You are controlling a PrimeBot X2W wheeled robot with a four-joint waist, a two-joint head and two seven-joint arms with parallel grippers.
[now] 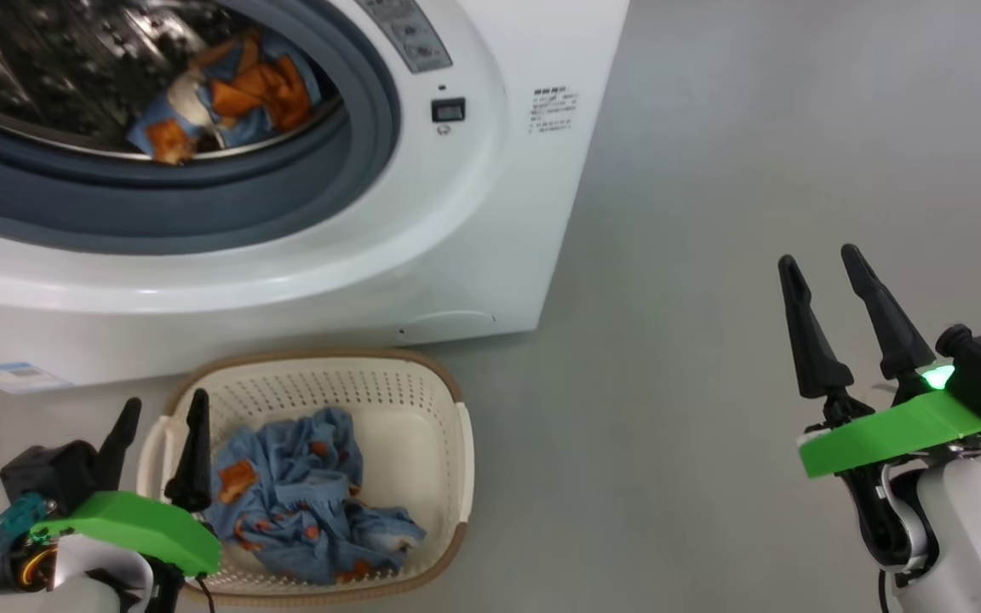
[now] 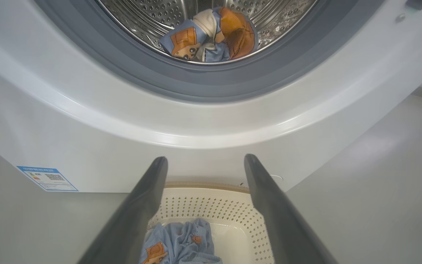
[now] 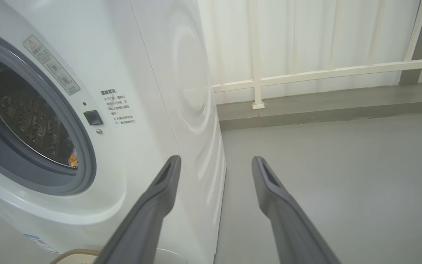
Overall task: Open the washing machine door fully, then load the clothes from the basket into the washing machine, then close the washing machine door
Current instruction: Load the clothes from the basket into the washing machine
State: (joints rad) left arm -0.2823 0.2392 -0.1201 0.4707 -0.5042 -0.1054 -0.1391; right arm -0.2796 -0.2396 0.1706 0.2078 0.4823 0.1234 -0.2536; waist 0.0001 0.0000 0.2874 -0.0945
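L gripper (image 1: 163,403) wide, empty, clothes (image 1: 303,485) in basket (image 1: 422,417) below its tips; R gripper (image 1: 818,258) wide, empty, prob. clear of washing machine (image 1: 473,213).

So the washing machine (image 1: 473,213) and basket (image 1: 414,426) are looked down on from the head view. Both are caught low and close by the left wrist view, and the machine is seen sidelong by the right.

Light-blue clothes (image 1: 303,494) — orange-brown bears, cream perforated basket (image 1: 422,400), white washing machine (image 1: 490,213)
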